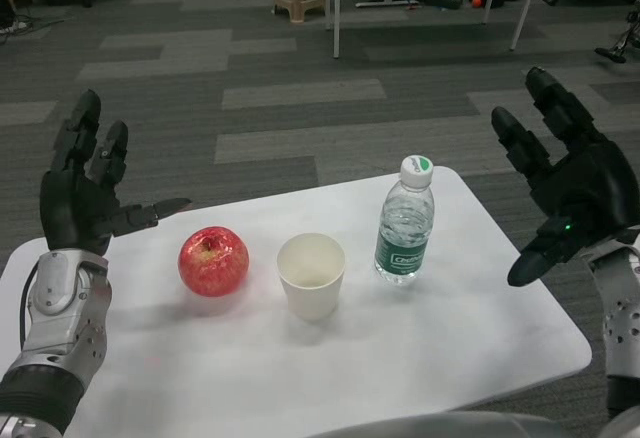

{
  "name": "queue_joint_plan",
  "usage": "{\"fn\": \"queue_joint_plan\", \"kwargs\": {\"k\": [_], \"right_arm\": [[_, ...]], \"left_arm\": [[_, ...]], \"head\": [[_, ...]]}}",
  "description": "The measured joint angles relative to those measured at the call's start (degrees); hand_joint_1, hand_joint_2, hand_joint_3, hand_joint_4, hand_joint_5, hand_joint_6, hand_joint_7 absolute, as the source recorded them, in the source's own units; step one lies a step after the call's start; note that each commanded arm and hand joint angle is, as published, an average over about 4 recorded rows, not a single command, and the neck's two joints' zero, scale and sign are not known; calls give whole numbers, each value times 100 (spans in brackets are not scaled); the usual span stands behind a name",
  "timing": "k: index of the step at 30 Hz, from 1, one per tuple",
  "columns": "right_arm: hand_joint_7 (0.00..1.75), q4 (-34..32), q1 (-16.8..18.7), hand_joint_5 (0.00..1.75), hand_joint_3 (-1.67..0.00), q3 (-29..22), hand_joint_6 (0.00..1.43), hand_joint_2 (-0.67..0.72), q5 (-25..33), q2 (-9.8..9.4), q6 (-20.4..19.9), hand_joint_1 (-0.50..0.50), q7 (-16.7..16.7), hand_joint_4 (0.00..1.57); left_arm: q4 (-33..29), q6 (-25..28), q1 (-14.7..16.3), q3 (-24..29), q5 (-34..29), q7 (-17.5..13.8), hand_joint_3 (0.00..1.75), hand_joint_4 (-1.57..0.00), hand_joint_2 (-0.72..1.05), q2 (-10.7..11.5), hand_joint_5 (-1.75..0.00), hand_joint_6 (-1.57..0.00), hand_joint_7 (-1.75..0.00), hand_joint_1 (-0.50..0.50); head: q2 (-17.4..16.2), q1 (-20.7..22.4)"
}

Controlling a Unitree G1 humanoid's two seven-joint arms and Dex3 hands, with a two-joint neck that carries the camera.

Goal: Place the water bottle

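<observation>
The clear plastic water bottle with a white cap and green label (405,220) stands upright at the table's right, left of my raised, empty, spread right hand (565,183), my nearer one; my left hand (85,183) is also released.

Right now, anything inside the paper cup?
The paper cup stands upright and open between the apple and the water bottle. Its visible inner wall looks bare; the near rim hides part of the bottom, so I can't confirm it's empty.
</observation>
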Motion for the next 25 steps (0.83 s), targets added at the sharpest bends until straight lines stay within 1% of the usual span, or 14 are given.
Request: {"fn": "queue_joint_plan", "kwargs": {"k": [2,6,9,13,21,25], "right_arm": [[0,-95,3,0,0,-6,0,17,19,-5,5,-42,-53,0],[0,-450,17,0,0,-71,0,11,-11,13,17,-42,-410,0],[0,-630,18,0,0,-125,0,9,-36,27,17,-42,-558,0],[0,-725,17,0,0,-179,0,3,-91,41,18,-42,-665,0],[0,-918,-2,0,0,-108,0,3,-294,111,-25,-42,-784,0],[0,-922,-123,0,0,75,0,3,-598,145,-51,-42,-833,0]], "left_arm": [[0,0,0,5,-1,0,9,-30,25,6,0,-28,0,-50],[-1,-1,0,15,-3,0,9,-30,25,7,0,-28,0,-50],[-1,-1,0,16,-3,0,9,-30,25,8,0,-27,0,-50],[-1,-2,0,17,-4,0,9,-30,25,8,0,-27,0,-50],[-84,-9,0,72,-4,-1,9,-30,25,10,0,-26,0,-50],[-123,-14,1,168,-4,-2,9,-30,25,20,0,-26,0,-50]], "head": [[31,9],[102,44],[140,60],[223,128],[391,366],[419,456]]}}
